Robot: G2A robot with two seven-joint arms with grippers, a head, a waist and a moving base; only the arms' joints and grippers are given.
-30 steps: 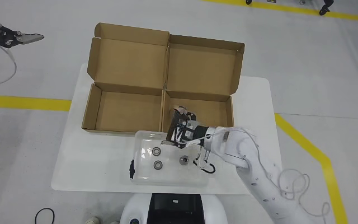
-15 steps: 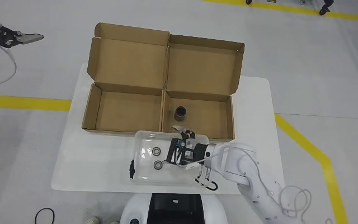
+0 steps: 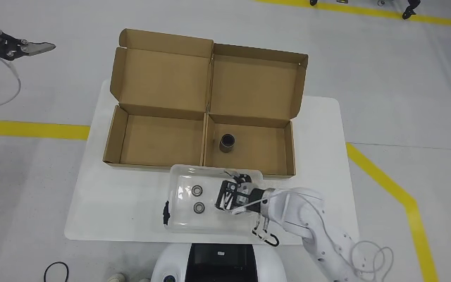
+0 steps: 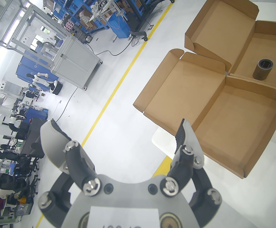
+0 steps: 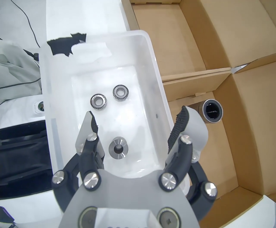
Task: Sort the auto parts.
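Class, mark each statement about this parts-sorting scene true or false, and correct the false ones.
1. The right end effector is open above the clear bin. True.
2. The bin holds five metal parts. False: three show, two bearings and one cone-faced piece.
3. A dark cylinder sits in a cardboard box. True.
4. The left end effector grips a bearing. False: it is open and empty, off to the side of the table.

Place: robotics workshop on a factory-style floor (image 4: pixel 112 73).
Markings: yellow tape lines (image 4: pixel 116 90) across pale grey.
Background: blue storage racks (image 4: pixel 120 19), aluminium-framed enclosure (image 4: pixel 71 58), another white robot (image 4: pixel 46 82).
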